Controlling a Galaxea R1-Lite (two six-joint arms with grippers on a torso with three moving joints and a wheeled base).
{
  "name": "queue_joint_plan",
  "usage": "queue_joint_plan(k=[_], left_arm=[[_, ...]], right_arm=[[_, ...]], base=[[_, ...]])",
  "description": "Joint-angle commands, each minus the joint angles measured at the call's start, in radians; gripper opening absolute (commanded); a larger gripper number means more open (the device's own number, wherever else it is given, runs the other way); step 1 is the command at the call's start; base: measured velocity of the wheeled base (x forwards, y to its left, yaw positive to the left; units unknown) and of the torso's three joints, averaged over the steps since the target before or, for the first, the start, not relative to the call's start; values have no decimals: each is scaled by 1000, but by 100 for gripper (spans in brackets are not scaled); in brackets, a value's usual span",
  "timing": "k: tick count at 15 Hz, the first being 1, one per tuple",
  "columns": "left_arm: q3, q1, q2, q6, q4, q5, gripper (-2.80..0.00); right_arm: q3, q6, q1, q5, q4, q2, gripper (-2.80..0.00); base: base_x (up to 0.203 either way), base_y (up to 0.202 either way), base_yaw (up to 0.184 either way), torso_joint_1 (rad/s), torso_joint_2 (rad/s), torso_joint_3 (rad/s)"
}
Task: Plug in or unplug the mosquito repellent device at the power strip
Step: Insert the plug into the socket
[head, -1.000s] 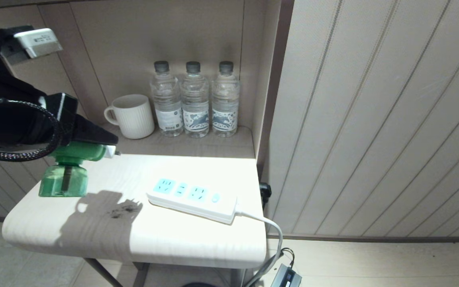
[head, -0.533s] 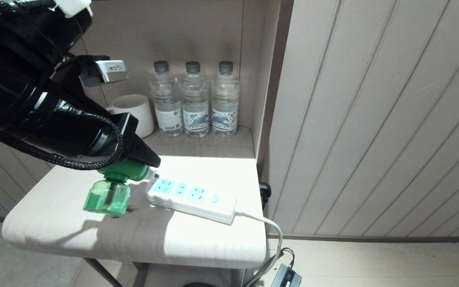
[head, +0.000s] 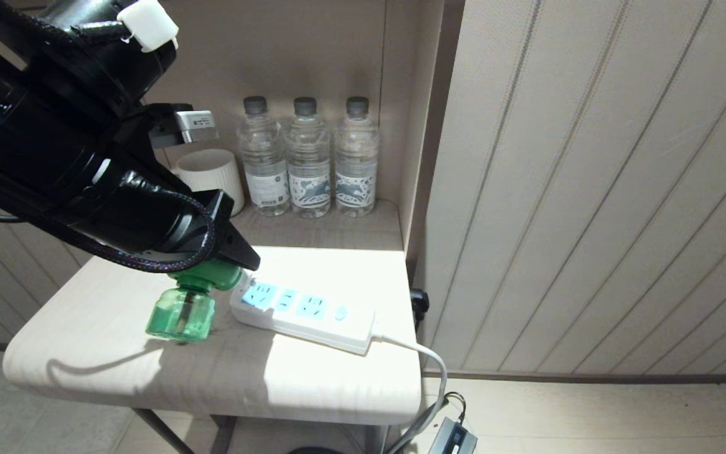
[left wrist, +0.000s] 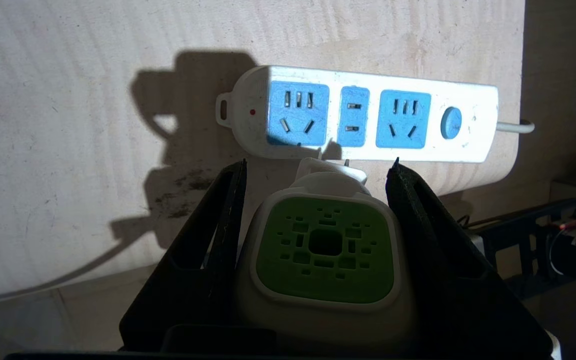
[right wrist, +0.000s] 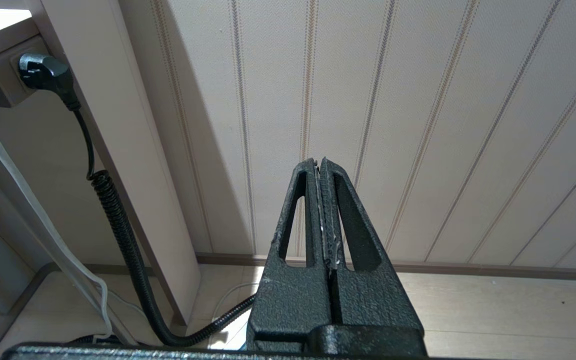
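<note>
Three views, head view first: I see my left gripper (head: pixel 227 255) clamped on the mosquito repellent device (head: pixel 190 302), held above the table (head: pixel 312 384), its white head just beside the near end of the power strip (head: pixel 303 315).
Behind, on the shelf: a white mug (head: pixel 215 176) and three water bottles (head: pixel 306 157).
Left wrist view: the device's green top face sits between my fingers (left wrist: pixel 418 220); its plug prongs point at the strip's first socket, not yet in.
Right wrist view: my right gripper (right wrist: pixel 320 172) is clenched empty, facing a panelled wall (right wrist: pixel 418 100).
</note>
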Motion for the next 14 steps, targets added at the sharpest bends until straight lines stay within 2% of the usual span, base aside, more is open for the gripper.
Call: queue_joint_plan(k=[1,7,14], left_arm=[[1,0,-1,-2,10,1,-280],[4,0,3,-10,23,-3,-280],[28,-8,76,-23,42,-27,-280]], right_arm=[[0,-1,0,0,-1,0,-280],[0,-1,0,0,-1,0,-280],[0,-1,0,1,-1,0,-280]], base=[[0,0,0,0,0,0],[0,0,0,22,-55,-34],[0,0,0,179,-443,-261]])
